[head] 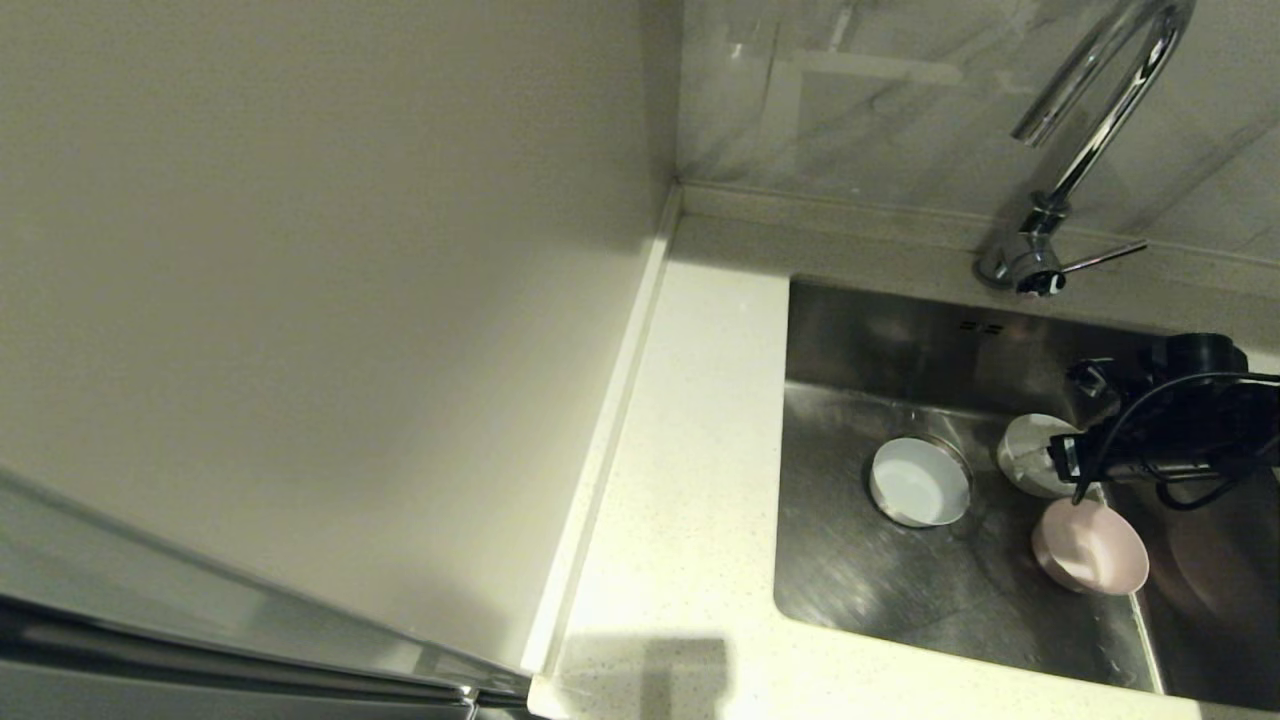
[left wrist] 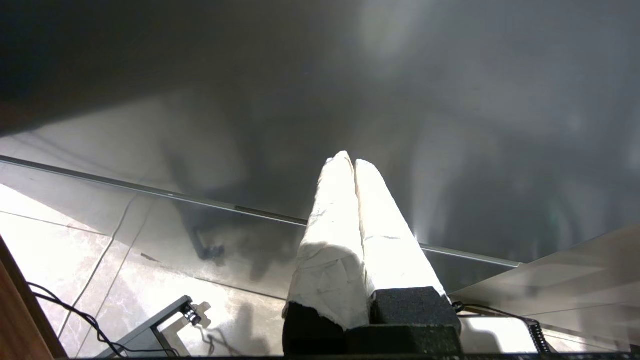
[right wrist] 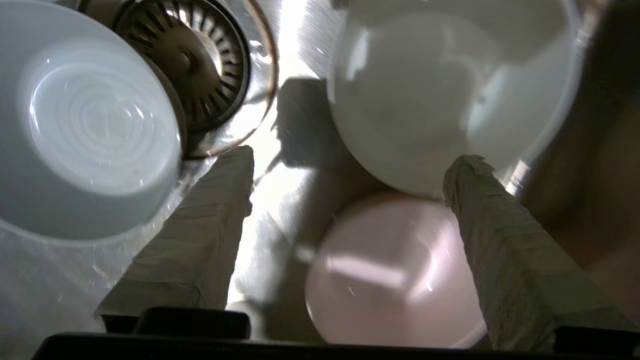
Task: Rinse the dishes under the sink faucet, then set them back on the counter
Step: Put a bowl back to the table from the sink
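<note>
All three dishes lie in the sink [head: 850,590]: the pale blue bowl [head: 918,482] sits over the strainer drain [right wrist: 192,60], the white bowl [head: 1030,452] lies further right and nearer the back wall, and the pink bowl [head: 1090,545] rests just in front of the white one, standing upright with its rim touching or nearly touching it. None of them is on the counter [head: 680,480], and no water can be seen running from the faucet [head: 1090,110].

The right gripper [right wrist: 345,170] hangs low inside the basin with its jaws spread wide and holding nothing. In its wrist view one taped finger [right wrist: 200,225] lies between the blue bowl and the pink one, while the other finger [right wrist: 505,240] sits at the edge of the white bowl, so the pink bowl and the near rim of the white bowl fall between them. The left gripper [left wrist: 352,165] is parked away from the sink (its wrist view shows only floor and a dark panel), jaws pressed together and empty.

By my reading the step in hand is picking a bowl out of the basin, most likely the white or the pink one. The next move calls for settling on one rim, since two bowls crowd the gap, then lowering so one finger goes inside the bowl and one outside before closing. The glossy outer sides look slick, so a pinch on the rim seems safer than a squeeze across the body.
</note>
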